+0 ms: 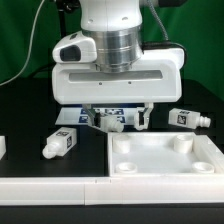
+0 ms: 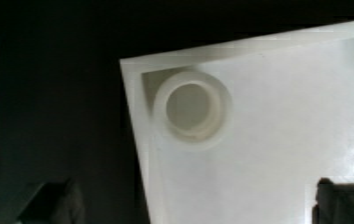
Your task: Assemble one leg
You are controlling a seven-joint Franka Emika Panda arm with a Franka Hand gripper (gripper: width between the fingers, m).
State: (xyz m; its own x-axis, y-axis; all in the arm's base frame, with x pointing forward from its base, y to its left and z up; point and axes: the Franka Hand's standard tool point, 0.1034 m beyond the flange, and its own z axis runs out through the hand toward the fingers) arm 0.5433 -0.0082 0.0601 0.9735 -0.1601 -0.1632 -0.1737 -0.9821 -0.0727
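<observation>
My gripper (image 1: 119, 121) hangs open and empty over the far edge of the large flat white panel (image 1: 165, 156). One white tagged leg (image 1: 62, 143) lies on the black table to the exterior view's left of the panel. Another leg (image 1: 188, 117) lies behind the panel on the exterior view's right. A third tagged leg (image 1: 108, 121) shows low between my fingers, apart from them. In the wrist view the gripper (image 2: 197, 205) is wide open above the panel's corner (image 2: 280, 130), near a round socket (image 2: 195, 108). Both dark fingertips (image 2: 346, 198) show and nothing is between them.
The marker board (image 1: 72, 114) lies flat behind the gripper. A white strip (image 1: 50, 187) runs along the table's front. A small white piece (image 1: 3, 146) sits at the exterior view's left edge. A green backdrop stands behind.
</observation>
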